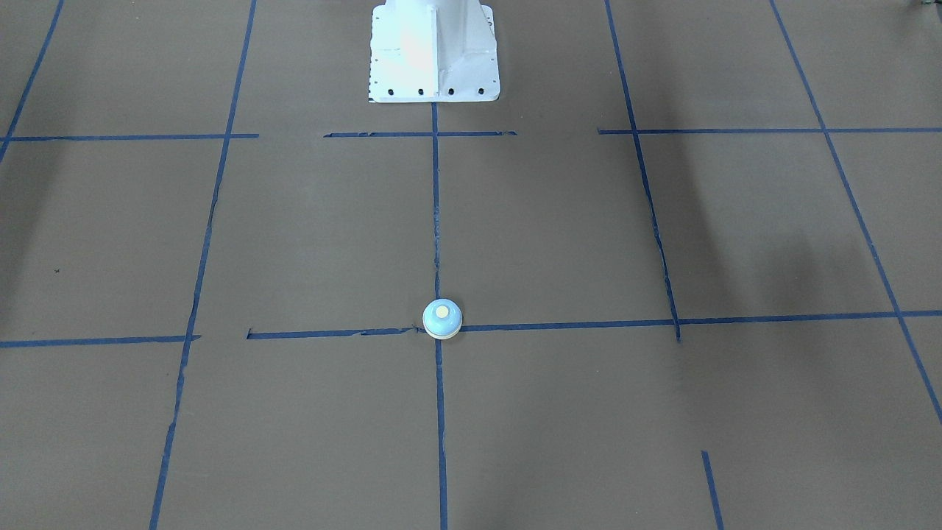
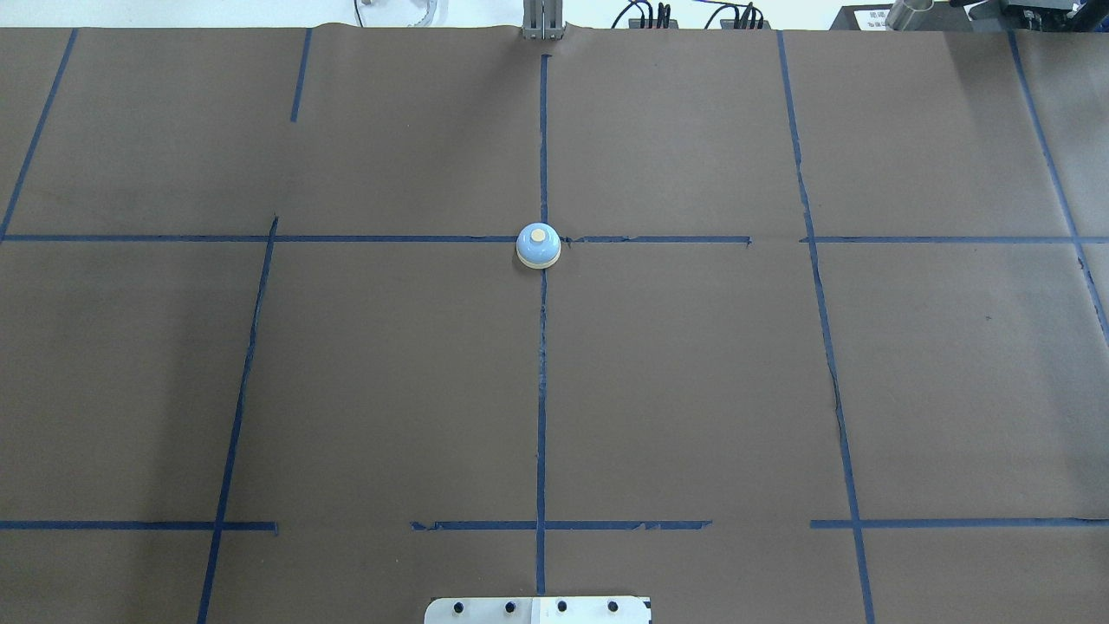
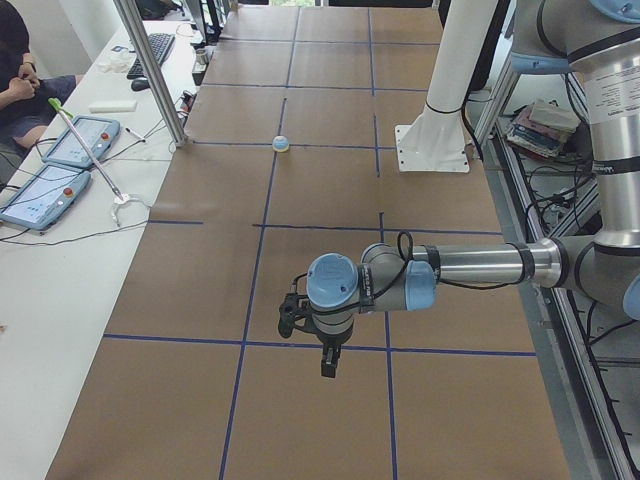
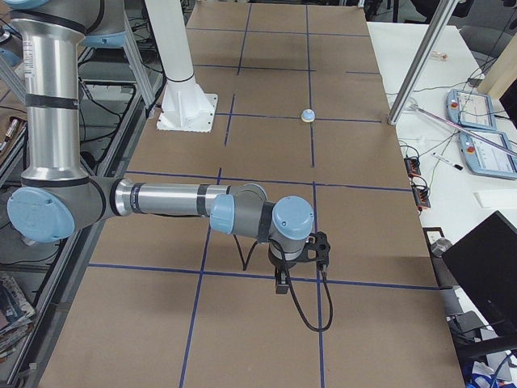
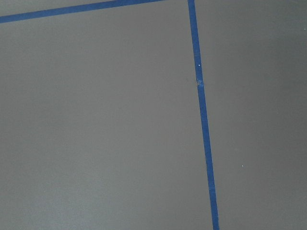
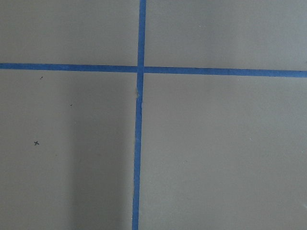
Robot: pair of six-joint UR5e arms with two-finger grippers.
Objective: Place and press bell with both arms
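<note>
The small light-blue bell [image 1: 442, 319] with a cream button stands upright on the brown table where two blue tape lines cross, and also shows in the overhead view [image 2: 538, 246] and both side views [image 3: 282, 144] [image 4: 308, 115]. My left gripper [image 3: 328, 365] hangs pointing down over the table's left end, far from the bell. My right gripper [image 4: 280, 284] hangs the same way over the right end. I cannot tell whether either is open or shut. Both wrist views show only brown paper and blue tape.
The white bolted pedestal [image 1: 434, 51] stands at the robot's side of the table. A side bench holds tablets [image 3: 40, 190] and a metal post [image 3: 150, 70], and a seated person [image 3: 15, 70] is beside it. A black monitor [image 4: 485, 259] stands near the right end.
</note>
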